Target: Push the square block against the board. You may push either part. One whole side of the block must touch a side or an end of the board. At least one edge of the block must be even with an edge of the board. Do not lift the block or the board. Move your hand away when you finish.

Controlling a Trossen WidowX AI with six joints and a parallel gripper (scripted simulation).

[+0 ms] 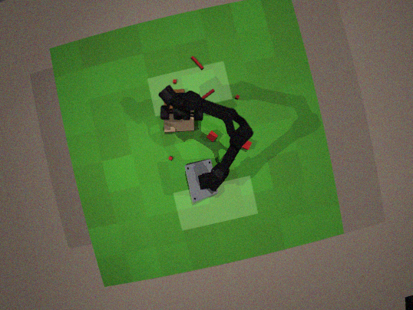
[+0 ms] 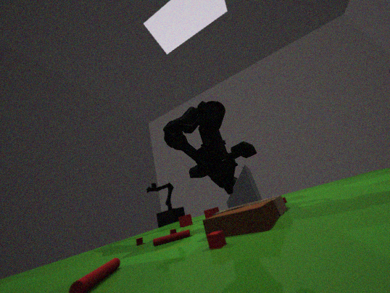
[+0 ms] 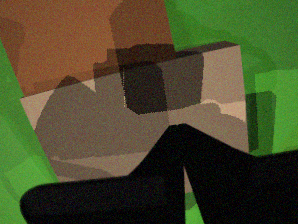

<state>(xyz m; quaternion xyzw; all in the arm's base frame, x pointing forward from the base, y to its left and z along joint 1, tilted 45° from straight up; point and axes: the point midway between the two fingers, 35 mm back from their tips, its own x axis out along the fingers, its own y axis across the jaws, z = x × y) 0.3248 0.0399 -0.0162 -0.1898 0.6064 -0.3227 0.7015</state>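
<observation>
Hovering above the block and board, your gripper (image 3: 184, 131) is clenched tight with nothing in it.

Look at the wrist view: the two black fingers meet along a thin seam, above the tan board, whether touching it you cannot tell. The board's far side lies flush against the brown square block. From the top, your arm (image 1: 230, 126) covers most of both pieces on the green mat (image 1: 115, 192), with red bits (image 1: 212, 136) scattered nearby.
</observation>
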